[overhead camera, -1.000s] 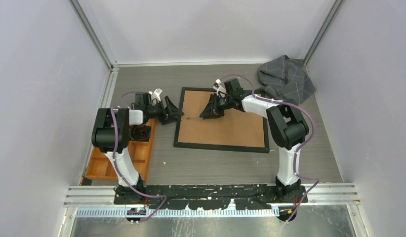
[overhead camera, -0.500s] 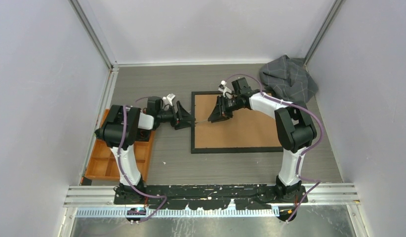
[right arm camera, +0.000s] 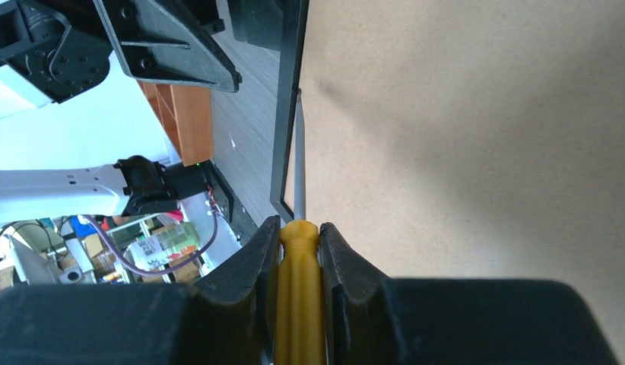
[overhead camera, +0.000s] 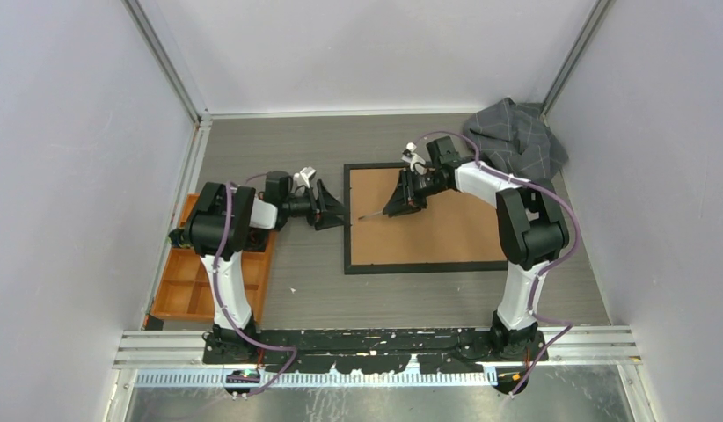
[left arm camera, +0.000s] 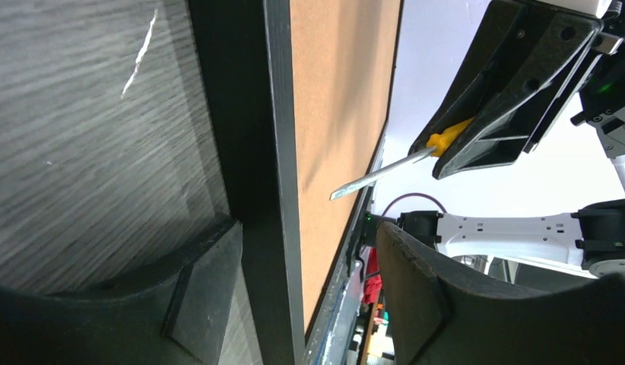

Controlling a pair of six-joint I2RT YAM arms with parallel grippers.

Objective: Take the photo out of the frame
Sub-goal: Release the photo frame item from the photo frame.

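Yellow-handled screwdriver (right arm camera: pixel 298 296) sat pinched between the fingers of the right gripper (right arm camera: pixel 299 228), its blade tip by the inner edge of the frame's (overhead camera: pixel 437 233) left border. The left gripper (overhead camera: pixel 333 211) stood spread astride that border. The frame lay brown back up on the table (overhead camera: pixel 288 149), right of centre, well apart from the orange tray (overhead camera: pixel 189 297) at the left edge.

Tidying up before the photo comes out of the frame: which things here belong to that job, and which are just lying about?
In the job: frame, brown back up; screwdriver, in the right gripper; left gripper, open at the frame's left edge.
Lying about: orange tray; grey cloth.
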